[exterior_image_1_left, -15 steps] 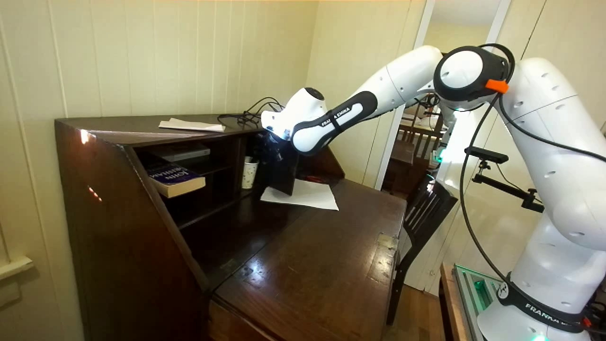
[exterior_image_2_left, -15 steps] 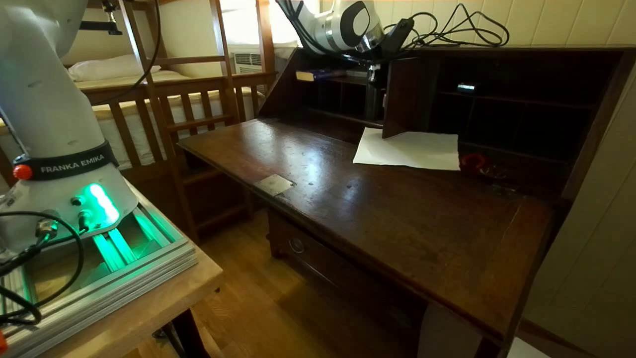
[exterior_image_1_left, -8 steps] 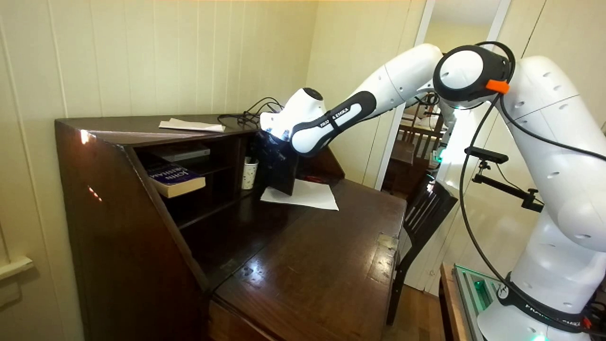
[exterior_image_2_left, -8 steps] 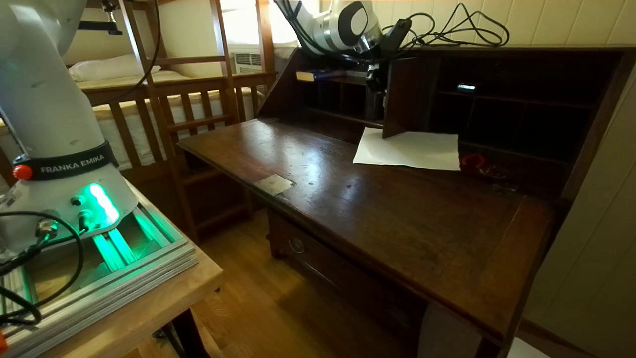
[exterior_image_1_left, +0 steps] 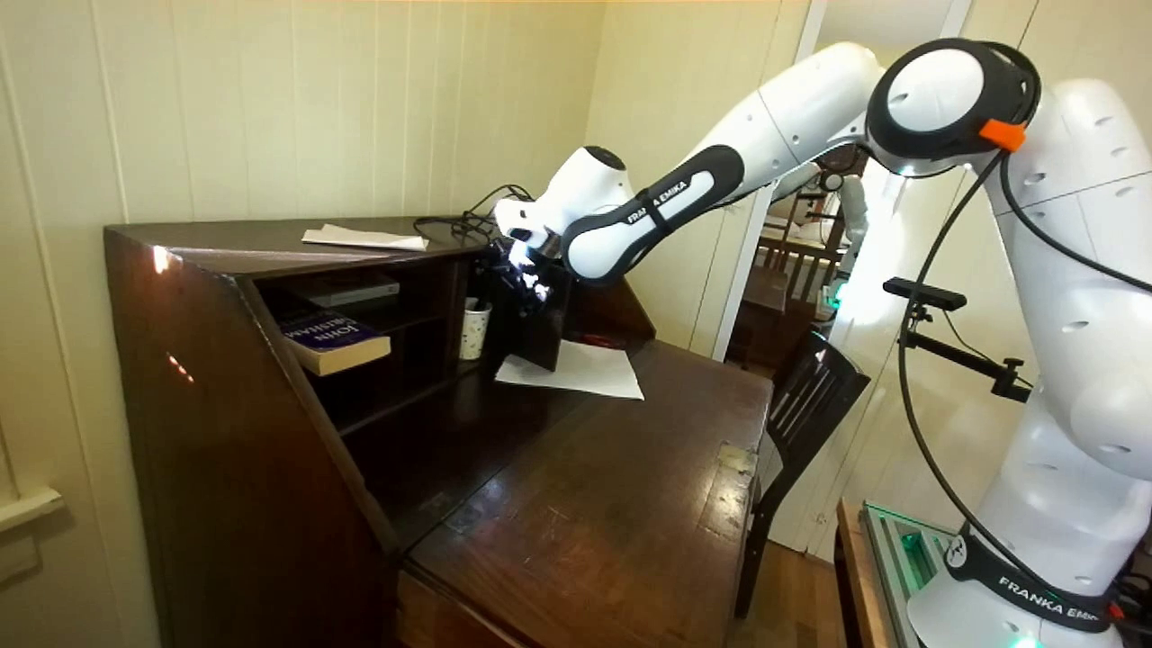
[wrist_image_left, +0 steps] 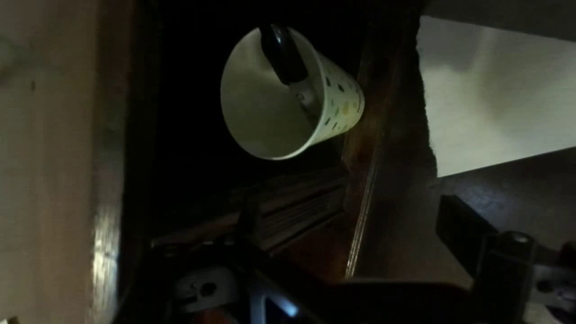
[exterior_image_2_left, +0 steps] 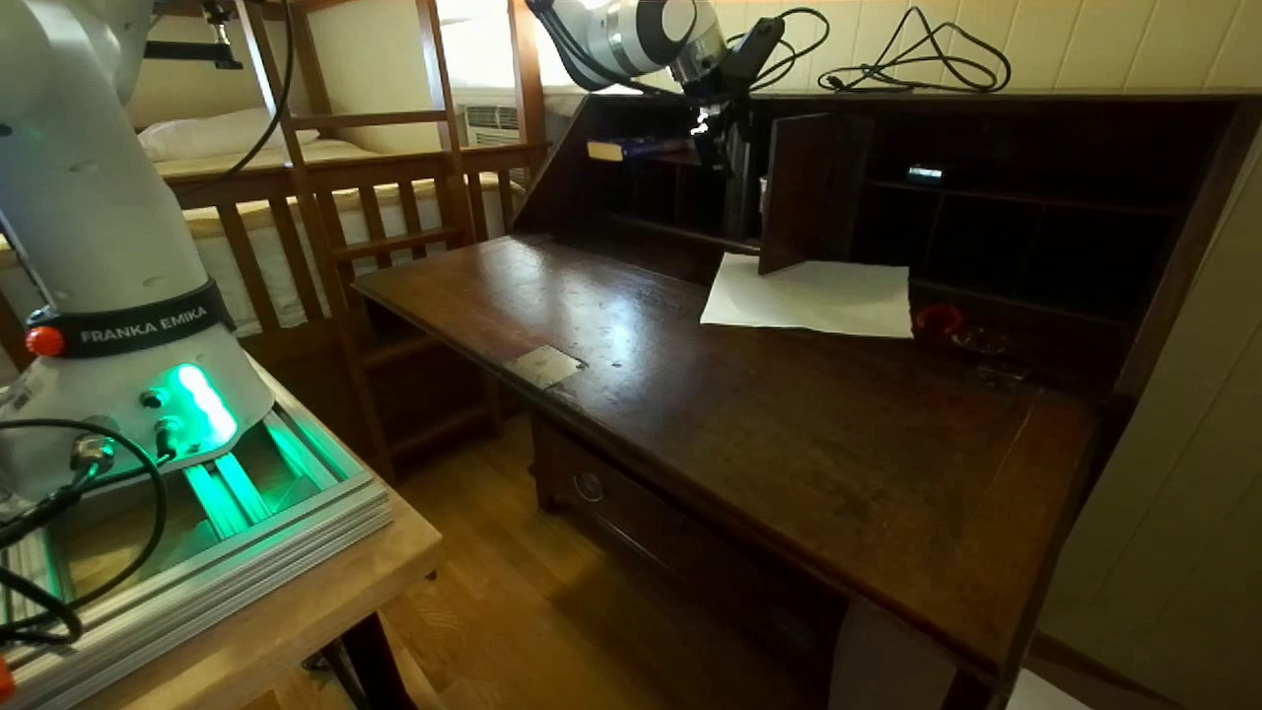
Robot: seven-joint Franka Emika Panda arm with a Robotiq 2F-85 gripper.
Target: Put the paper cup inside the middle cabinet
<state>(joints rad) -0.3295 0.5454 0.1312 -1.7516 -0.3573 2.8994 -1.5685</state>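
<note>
The paper cup [exterior_image_1_left: 474, 330], white with small coloured marks, stands upright in the middle cabinet [exterior_image_1_left: 457, 310], the dark narrow cubby of the writing desk. A black-handled object [wrist_image_left: 285, 56] leans inside the cup in the wrist view. Only a pale sliver of the cup [exterior_image_2_left: 763, 194] shows beside the dark upright panel in an exterior view. My gripper [wrist_image_left: 355, 222] is open, its fingers wide apart with nothing between them. It hangs in front of the cubby, above and apart from the cup. In an exterior view the gripper [exterior_image_2_left: 720, 143] is left of the panel.
A dark upright panel [exterior_image_2_left: 804, 192] juts out beside the cubby, over a white paper sheet [exterior_image_2_left: 808, 301]. Books [exterior_image_1_left: 337, 346] lie in the shelved cubby alongside. Cables [exterior_image_1_left: 468, 223] and folded paper [exterior_image_1_left: 360, 238] rest on the desk top. A red item [exterior_image_2_left: 939, 323] lies near the sheet.
My gripper has opened and the arm has drawn up and back, away from the cubby; it shifts left in an exterior view. The cup stays where it was.
</note>
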